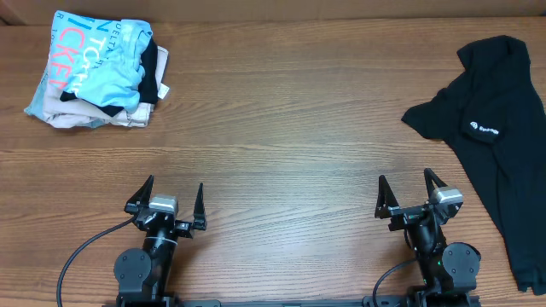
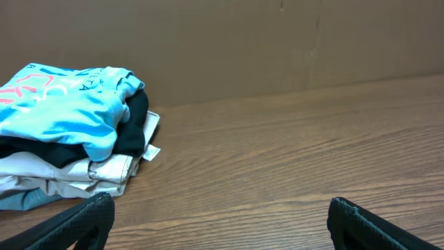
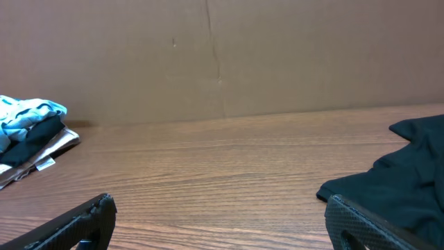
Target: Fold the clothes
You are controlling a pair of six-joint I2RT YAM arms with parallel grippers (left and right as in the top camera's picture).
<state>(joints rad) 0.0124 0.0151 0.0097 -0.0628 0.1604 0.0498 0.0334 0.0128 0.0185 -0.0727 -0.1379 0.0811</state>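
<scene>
The clothes [image 1: 503, 136], a large black shirt with a small white logo, lie crumpled at the table's right edge, reaching from the back to the front. In the right wrist view the black shirt [image 3: 409, 173] shows at the right, just beyond my right finger. My right gripper [image 1: 405, 191] stands open near the front, left of the shirt and apart from it, with nothing between its fingers. Near the front left my left gripper [image 1: 176, 194] is open too and holds nothing.
A stack of folded garments [image 1: 98, 72], light blue, white and beige with pink lettering, sits at the back left corner; the same stack of folded garments [image 2: 69, 132] fills the left of the left wrist view. A brown wall [image 3: 222, 55] backs the wooden table [image 1: 281, 128].
</scene>
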